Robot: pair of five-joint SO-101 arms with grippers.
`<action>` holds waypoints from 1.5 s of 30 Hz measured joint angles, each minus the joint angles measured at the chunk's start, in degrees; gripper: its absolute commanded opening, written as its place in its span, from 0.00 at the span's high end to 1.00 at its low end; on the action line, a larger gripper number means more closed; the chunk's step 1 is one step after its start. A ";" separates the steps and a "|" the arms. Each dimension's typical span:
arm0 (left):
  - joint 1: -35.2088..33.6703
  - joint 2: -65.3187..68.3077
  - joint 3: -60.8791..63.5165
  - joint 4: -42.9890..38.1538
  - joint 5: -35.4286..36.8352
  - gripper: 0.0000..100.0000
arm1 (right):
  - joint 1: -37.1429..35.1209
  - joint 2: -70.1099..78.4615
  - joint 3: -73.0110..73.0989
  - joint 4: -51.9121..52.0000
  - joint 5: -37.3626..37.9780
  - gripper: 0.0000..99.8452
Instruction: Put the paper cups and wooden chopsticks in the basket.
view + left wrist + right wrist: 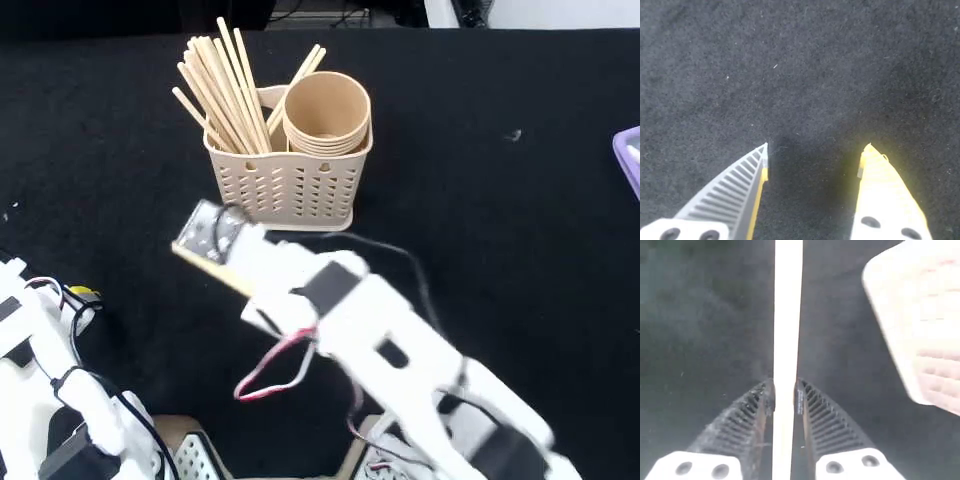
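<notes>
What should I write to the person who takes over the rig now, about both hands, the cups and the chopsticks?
The left hand is open and holds nothing; it is over the table.
The right hand is shut on one chopstick, in front of the basket.
Done: the cups are stacked in the basket, and a bundle of chopsticks stands beside them in it.
Left to do: put the held chopstick in the basket.
</notes>
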 measured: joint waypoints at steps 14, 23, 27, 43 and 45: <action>0.00 0.00 0.00 0.00 0.00 0.71 | 1.14 -24.09 -9.85 -25.05 -3.34 0.99; 0.00 0.00 0.00 0.00 0.00 0.71 | 5.19 -9.23 -8.79 -59.78 -9.58 0.99; 0.00 0.00 0.00 0.00 0.00 0.71 | 8.09 1.58 -11.43 -63.12 -9.67 0.99; 0.00 0.00 0.00 0.00 0.00 0.71 | 10.64 19.43 -17.76 -54.51 -11.87 0.81; 0.00 0.00 0.00 0.00 0.00 0.71 | 10.64 18.37 -20.48 -48.53 -15.12 0.81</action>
